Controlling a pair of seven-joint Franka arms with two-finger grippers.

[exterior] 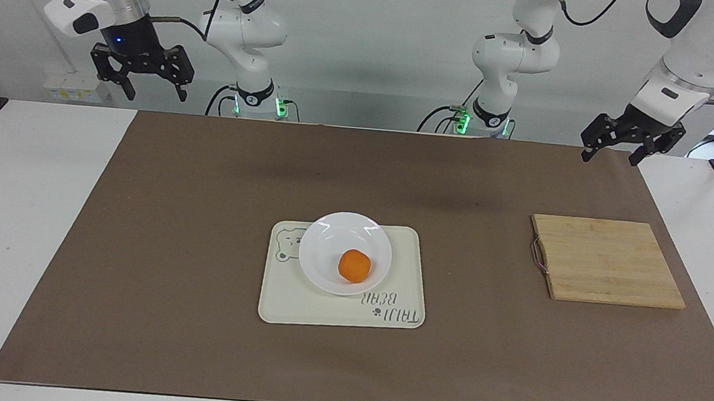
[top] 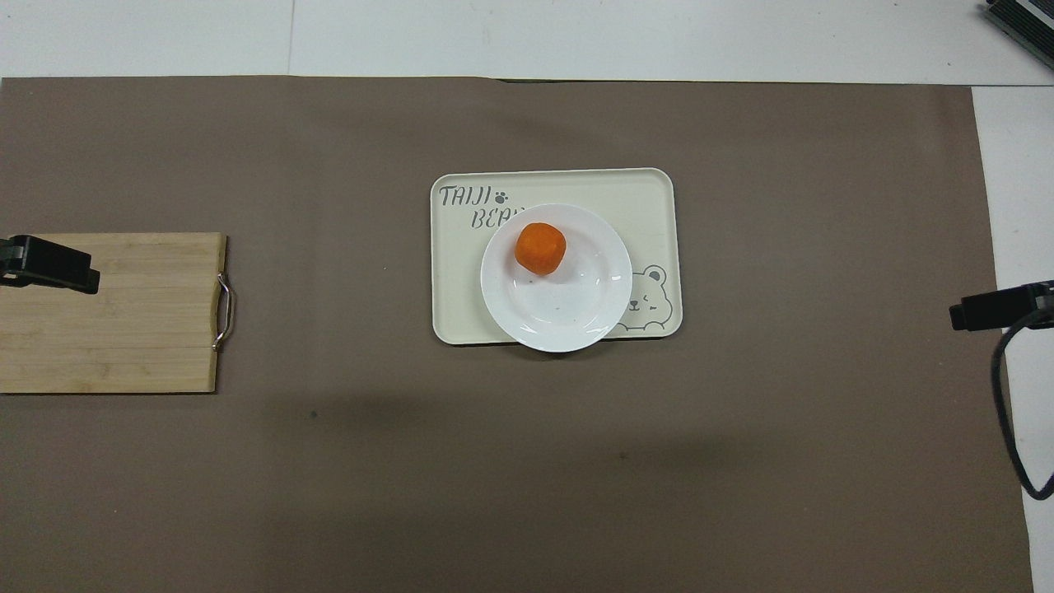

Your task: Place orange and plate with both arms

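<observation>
Brown mat (exterior: 200,245) fills most of the facing frame, white table (exterior: 13,199) showing at both side edges. Both arms wait at the top of that frame, raised, nothing in either.

Right gripper (exterior: 141,85) is at upper left of the facing frame, fingers spread, empty. Left gripper (exterior: 614,149) is at upper right, fingers spread too, empty, hanging over the mat's edge by the robots.

Board (exterior: 607,261) lies at mid right of the facing frame, toward the left arm's end, with a metal handle on the edge toward the tray. It is well apart from the tray.

Tray (exterior: 336,307), cream with a bear drawing, sits at frame centre. Plate (exterior: 328,243) rests on it, its rim overhanging the tray edge nearest the robots. Orange (exterior: 354,266) sits in the plate, off-centre, on the part farther from the robots.

Looks to me like both things are placed already, or nothing has started; I can't say which.

Risks if I go on:
- the orange is round and loose, so any nudge or tilt of the plate rolls it out
- the plate is glossy and shallow, so a rim pinch may slip
- with the plate overhanging, pressing that edge could tip it
- both arms heading for the centre could collide
</observation>
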